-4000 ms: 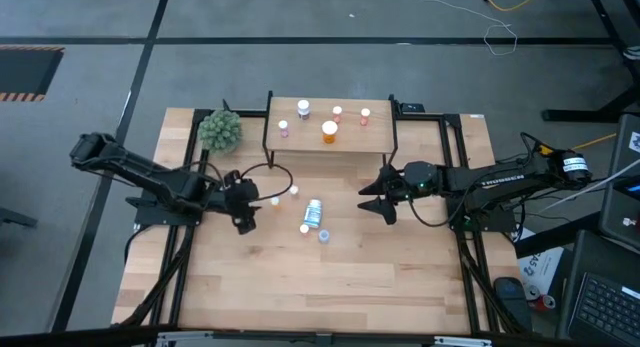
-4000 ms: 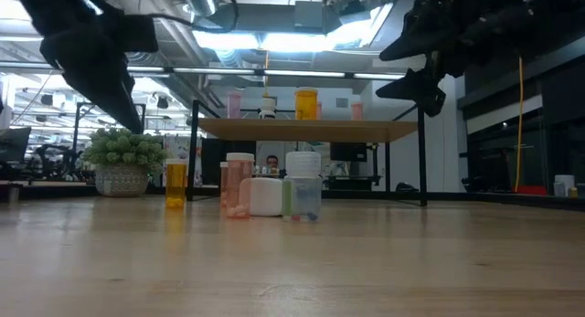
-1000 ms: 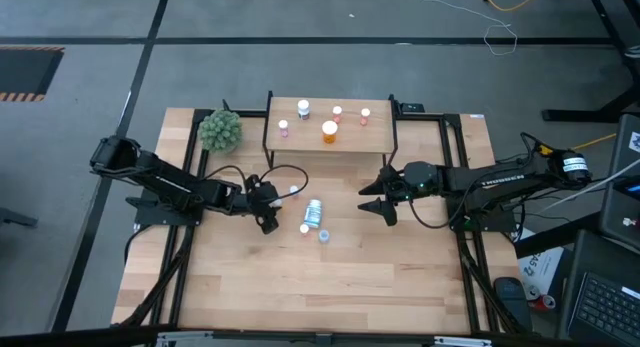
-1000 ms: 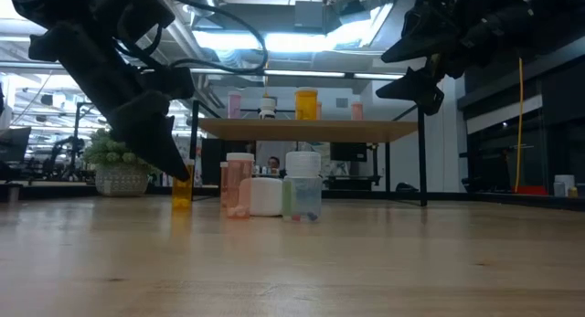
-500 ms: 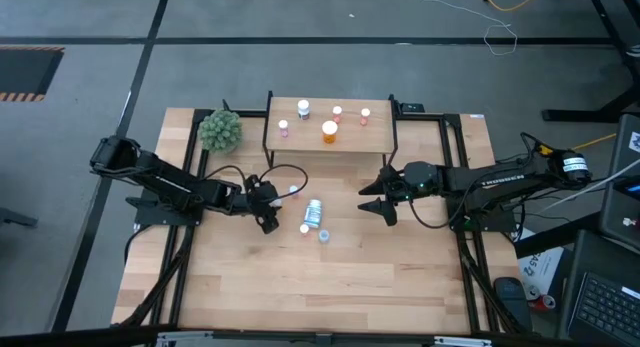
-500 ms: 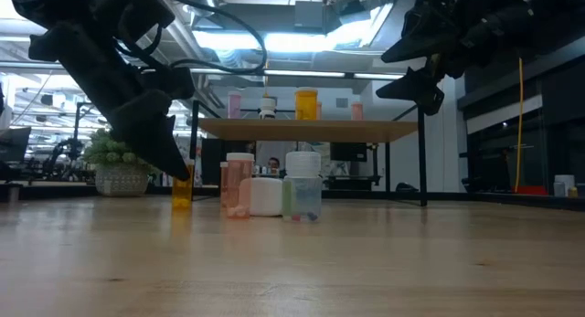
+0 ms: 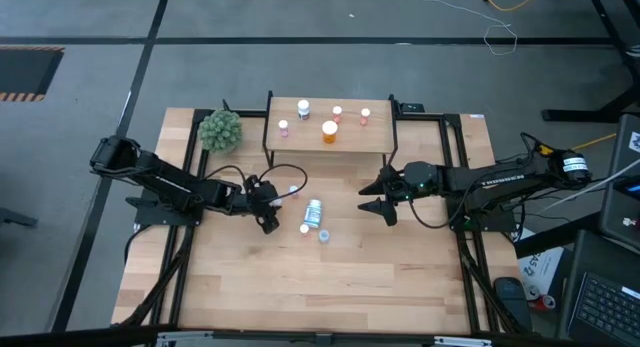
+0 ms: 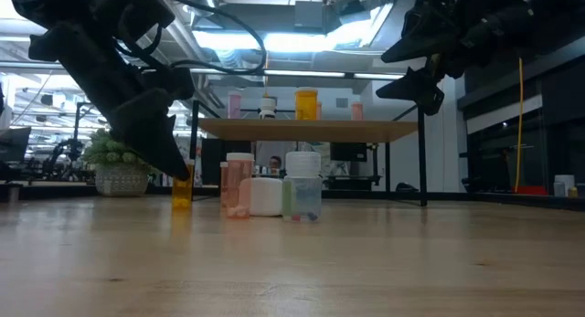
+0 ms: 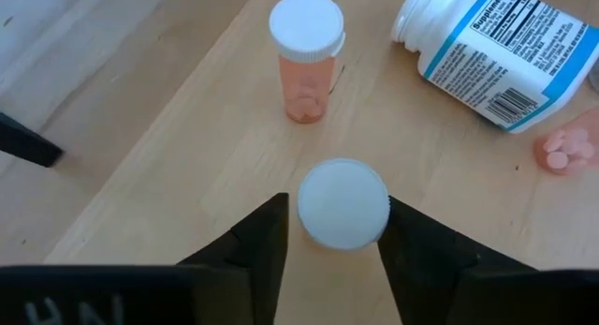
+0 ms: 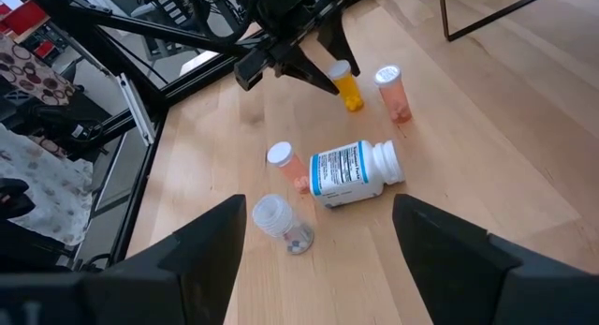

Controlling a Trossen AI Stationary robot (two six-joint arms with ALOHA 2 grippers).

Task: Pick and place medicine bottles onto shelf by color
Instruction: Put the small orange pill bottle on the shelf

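Note:
My left gripper (image 7: 268, 213) is open and low over the table, its fingers on either side of the white cap (image 9: 343, 202) of a small amber bottle (image 8: 182, 185) that stands upright on its base. A pink bottle (image 9: 306, 58) stands just beyond it. A large white bottle with a blue label (image 7: 314, 213) lies on its side nearby, with a small pink bottle (image 7: 305, 228) and a clear one (image 7: 324, 235). The wooden shelf (image 7: 355, 137) at the far side carries several bottles. My right gripper (image 7: 378, 199) is open and empty, held above the table. My left gripper's fingers (image 9: 267, 245) flank the amber bottle's cap, slanting down from the table's left. Whether they touch the cap, I cannot tell. The bottle stands upright on the table.
A green spiky plant ball (image 7: 220, 131) sits left of the shelf. The shelf's black legs (image 7: 266, 147) stand near the left gripper. Black cable (image 7: 275, 172) loops above the left wrist. Bare tabletop (image 7: 320, 277) stretches toward the near edge.
Nothing has visibly changed in the last second. Against the frame from four seconds ago, my left gripper has gone toward the table's right edge and down to the amber bottle.

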